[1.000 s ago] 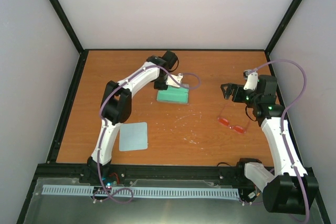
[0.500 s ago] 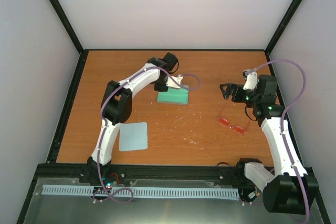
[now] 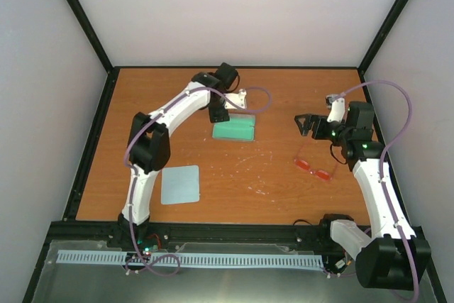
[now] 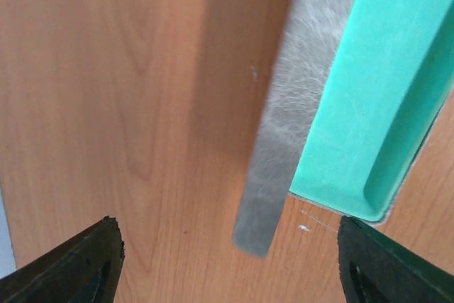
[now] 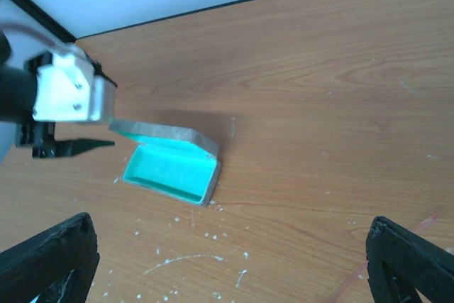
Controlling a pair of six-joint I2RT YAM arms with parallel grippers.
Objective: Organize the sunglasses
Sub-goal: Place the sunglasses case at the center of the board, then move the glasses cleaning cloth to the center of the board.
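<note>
the left gripper (image 4: 227, 269) has its jaws spread wide with nothing between them. it hangs just over the far edge of the case (image 3: 234, 130), beside the raised grey lid (image 5: 163, 133). the right gripper (image 5: 227, 274) is also spread and empty, off to the right of the case and looking back toward it. the case lies open on the table (image 3: 284, 90) with its teal lining showing and nothing inside, so the opening step looks done. the sunglasses (image 3: 314, 168) lie flat on the wood well to the right of the case and a little nearer the arm bases, untouched, almost under the right arm. their long axis runs roughly parallel to the long side of the case, tilted slightly so the end away from the case sits nearer the bases. the thin temples seem to reach toward the far side, though they are too faint to be sure. a pale blue cloth (image 3: 180, 184) lies to the near left of the case. as i judge it, the main work is left: picking up the sunglasses, laying them in the case and shutting the lid.
</note>
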